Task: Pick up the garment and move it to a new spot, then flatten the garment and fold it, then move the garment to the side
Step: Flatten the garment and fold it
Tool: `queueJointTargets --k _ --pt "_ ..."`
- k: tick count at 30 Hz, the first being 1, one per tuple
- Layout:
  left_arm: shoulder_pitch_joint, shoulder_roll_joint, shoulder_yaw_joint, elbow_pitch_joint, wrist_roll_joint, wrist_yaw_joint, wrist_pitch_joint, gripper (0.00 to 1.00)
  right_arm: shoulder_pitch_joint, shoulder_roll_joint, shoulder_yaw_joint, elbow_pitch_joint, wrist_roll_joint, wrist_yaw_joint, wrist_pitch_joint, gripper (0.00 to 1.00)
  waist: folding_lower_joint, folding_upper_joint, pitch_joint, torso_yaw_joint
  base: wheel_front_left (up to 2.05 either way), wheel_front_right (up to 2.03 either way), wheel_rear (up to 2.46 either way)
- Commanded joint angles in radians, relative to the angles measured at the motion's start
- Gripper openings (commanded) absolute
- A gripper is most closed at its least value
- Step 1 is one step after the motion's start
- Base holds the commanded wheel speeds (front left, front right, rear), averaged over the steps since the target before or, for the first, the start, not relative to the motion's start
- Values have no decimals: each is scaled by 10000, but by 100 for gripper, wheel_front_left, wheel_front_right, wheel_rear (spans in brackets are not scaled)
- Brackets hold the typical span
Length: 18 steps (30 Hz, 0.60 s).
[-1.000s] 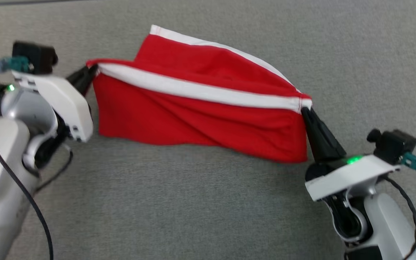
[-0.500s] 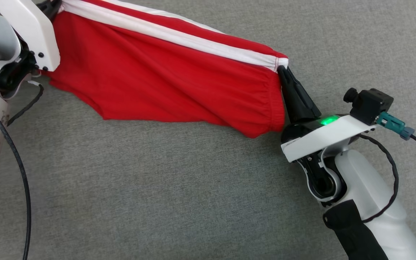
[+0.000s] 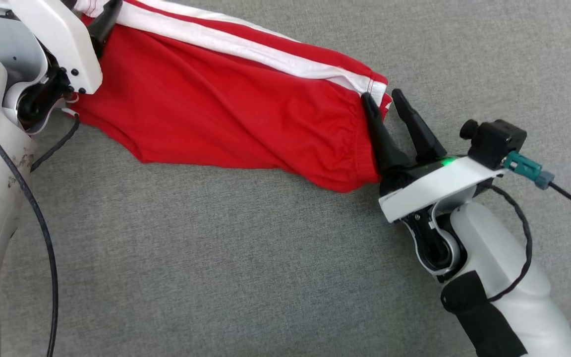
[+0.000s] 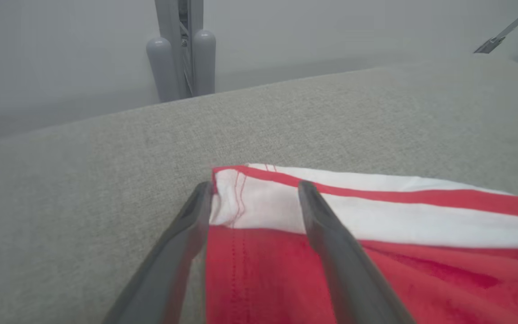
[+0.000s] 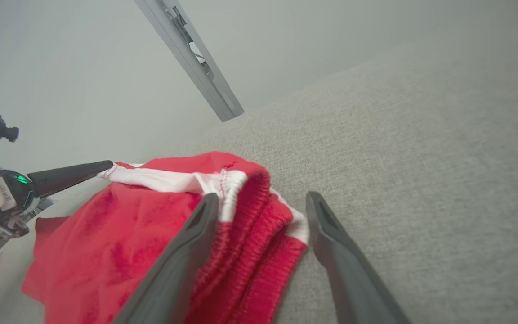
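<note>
Right gripper point(image 3: 383, 97): open, two long dark fingers spread either side of the gathered waistband corner; inner finger point(image 3: 377, 134) lying over the red cloth, outer finger on the bare surface just beside the hem.
Right gripper, own wrist view point(image 5: 262, 198): same spread, ribbed elastic edge bunched between the fingers and not pinched.
Left gripper point(image 3: 104, 22): at the upper left of the head view, one dark finger over the white stripe, white wrist housing covering the rest.
Left gripper, own wrist view point(image 4: 254, 186): open, fingers apart with the stitched white hem end between them; left finger touching the hem's edge, right finger lying across the stripe.
Red fabric garment with a white side stripe point(image 3: 226, 109): spread lengthwise between the two grippers, flat on the surface, loosely creased, lower edge sagging in a curve; seen close as well from the left wrist point(image 4: 443, 270) and the right wrist point(image 5: 106, 243).
Grey woven surface point(image 3: 265, 258): under the whole garment, bare on the near side.
Green light point(image 3: 446, 161): lit on the right wrist housing.
Black cable point(image 3: 42, 233): hanging along the pale left forearm.
Grey upright post point(image 4: 180, 49): beyond the surface's far edge, blurred.
</note>
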Motion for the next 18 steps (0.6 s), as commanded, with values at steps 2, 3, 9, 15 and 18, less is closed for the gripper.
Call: queueJointTargets --k 2,3,9,15,18 --pt "337 184 62 -255 -134 -29 -634 100 387 -184 -231 -92 -621 25 -73 100 0 0 -237 164 0 0 0" --pt "456 226 78 -352 -69 -29 -928 100 539 -227 -413 -188 -792 24 -92 100 0 0 -324 230 0 0 0" --pt "1625 345 486 -1359 104 734 -2912 100 1548 -498 -1522 -1184 -2106 24 -106 100 0 0 -820 712 0 0 0" --pt "3165 461 880 -2896 107 1681 -4243 100 2349 -484 -2529 -2254 -3357 24 -107 100 0 0 -1167 1207 0 0 0" --pt "4129 582 1159 -4002 263 2378 -4978 100 2746 -415 -3118 -2802 -4174 24 -93 100 0 0 -1372 1469 0 0 0"
